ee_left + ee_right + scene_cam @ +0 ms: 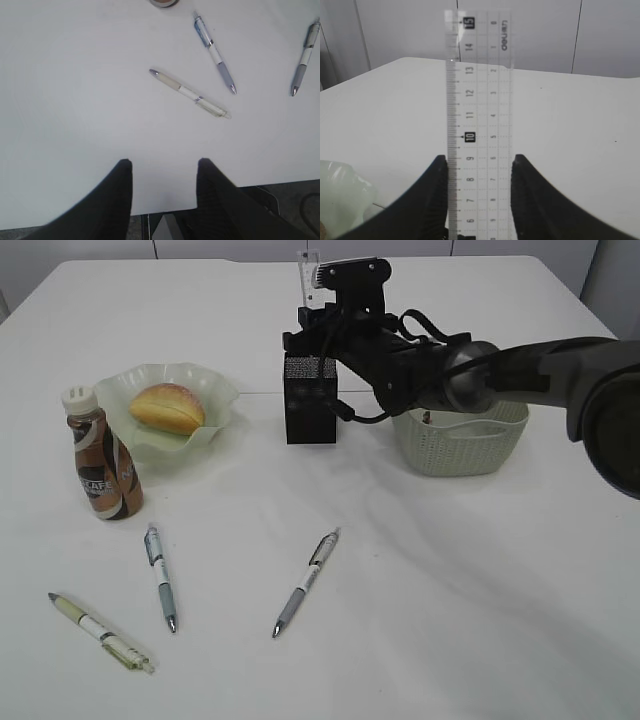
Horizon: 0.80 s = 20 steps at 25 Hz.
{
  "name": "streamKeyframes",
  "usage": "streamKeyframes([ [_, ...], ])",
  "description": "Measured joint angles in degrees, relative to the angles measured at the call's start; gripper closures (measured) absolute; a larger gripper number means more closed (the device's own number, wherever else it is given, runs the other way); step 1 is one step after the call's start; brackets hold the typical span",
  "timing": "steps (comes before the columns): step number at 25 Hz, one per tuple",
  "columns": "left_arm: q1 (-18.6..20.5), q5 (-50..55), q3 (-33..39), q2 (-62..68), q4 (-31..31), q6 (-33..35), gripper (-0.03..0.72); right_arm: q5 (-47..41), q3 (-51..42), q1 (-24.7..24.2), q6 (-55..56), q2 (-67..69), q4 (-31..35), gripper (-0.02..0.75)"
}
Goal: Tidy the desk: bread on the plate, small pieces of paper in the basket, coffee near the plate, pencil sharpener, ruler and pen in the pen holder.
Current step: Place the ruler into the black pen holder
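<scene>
Two grippers: our right gripper (477, 200) stands over the pen holder (312, 400) with the upright ruler (479, 100) between its parted fingers, grip uncertain. Our left gripper (164, 172) hovers open and empty above the desk (75, 100).

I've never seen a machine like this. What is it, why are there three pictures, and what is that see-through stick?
It is a robot with two arms that end in pincers. One picture looks at the table from outside; the other two come from cameras on each wrist. The right gripper stands around a clear ruler upright over the black pen holder; I cannot tell if it is gripping. The left gripper is open and empty above three pens. The bread lies on the plate, with the coffee beside it and a basket too.
</scene>
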<state>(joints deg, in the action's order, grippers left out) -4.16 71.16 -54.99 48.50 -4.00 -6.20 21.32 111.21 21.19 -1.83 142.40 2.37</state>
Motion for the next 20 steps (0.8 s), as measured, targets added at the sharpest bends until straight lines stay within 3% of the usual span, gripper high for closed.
streamKeyframes([
  [14, 0.0, -0.4, 0.0, 0.0, -0.5, 0.0, 0.38, 1.3, 0.0, 0.0, -0.1, 0.1, 0.0, 0.421],
  [20, 0.0, -1.3, 0.0, 0.0, -0.5, 0.0, 0.38, -3.3, 0.3, 0.0, -0.2, 0.3, -1.0, 0.407],
])
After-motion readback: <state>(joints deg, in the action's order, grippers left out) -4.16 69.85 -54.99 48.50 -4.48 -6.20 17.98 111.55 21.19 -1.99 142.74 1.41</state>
